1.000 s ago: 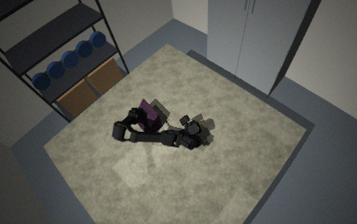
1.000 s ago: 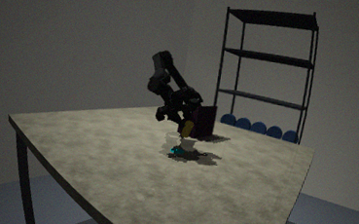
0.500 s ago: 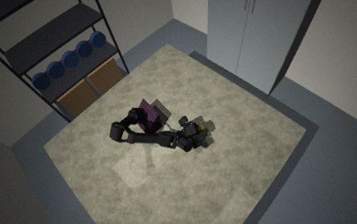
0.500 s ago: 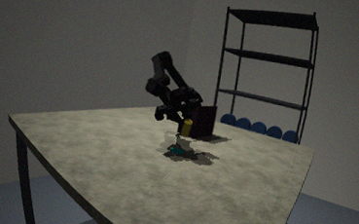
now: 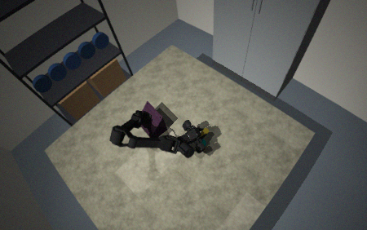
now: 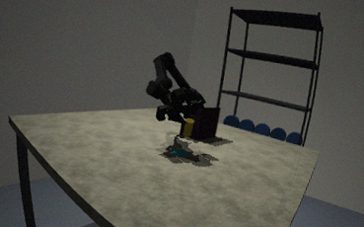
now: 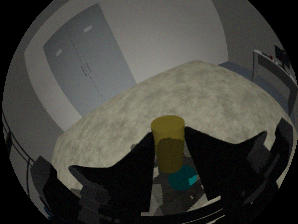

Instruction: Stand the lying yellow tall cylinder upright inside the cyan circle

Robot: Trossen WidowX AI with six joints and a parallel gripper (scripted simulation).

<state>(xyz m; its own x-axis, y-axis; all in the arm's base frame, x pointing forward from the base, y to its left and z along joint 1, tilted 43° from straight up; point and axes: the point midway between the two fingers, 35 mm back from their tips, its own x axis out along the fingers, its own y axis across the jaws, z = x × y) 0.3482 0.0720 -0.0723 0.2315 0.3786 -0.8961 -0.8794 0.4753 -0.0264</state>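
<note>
Fingers pinch the cylinder above the table

Yellow and upright, the cylinder (image 5: 205,130) (image 6: 188,127) (image 7: 168,145) is held clear of the table (image 5: 253,163) (image 6: 225,193) (image 7: 225,90). In the wrist view its top and the side facing the camera show between the two dark fingers; the lower part of that side is in shade, and the far side is hidden. From the top, only a small yellow piece shows past the gripper (image 5: 197,136) (image 6: 183,122) (image 7: 169,142), whose black parts merge, so the fingers cannot be told apart there.

The circle (image 5: 204,142) (image 6: 179,153) (image 7: 181,179) lies flat on the table, below the cylinder. Its full outline cannot be made out: the gripper covers much of it from the top, shadow darkens most of it in the wrist view, with one brighter cyan patch, and the exterior view shows it as a thin sliver among shadows. Whether the cylinder is centred over it, I cannot tell.

Farther back, the black arm (image 5: 147,142) (image 6: 162,77) bends beside a dark purple panel (image 5: 152,118) (image 6: 206,123). From the exterior, the panel's left part is hard to make out behind the cylinder and gripper. Beyond the table stands a shelf rack (image 5: 112,34) (image 6: 224,59), cut off in the top view.
</note>
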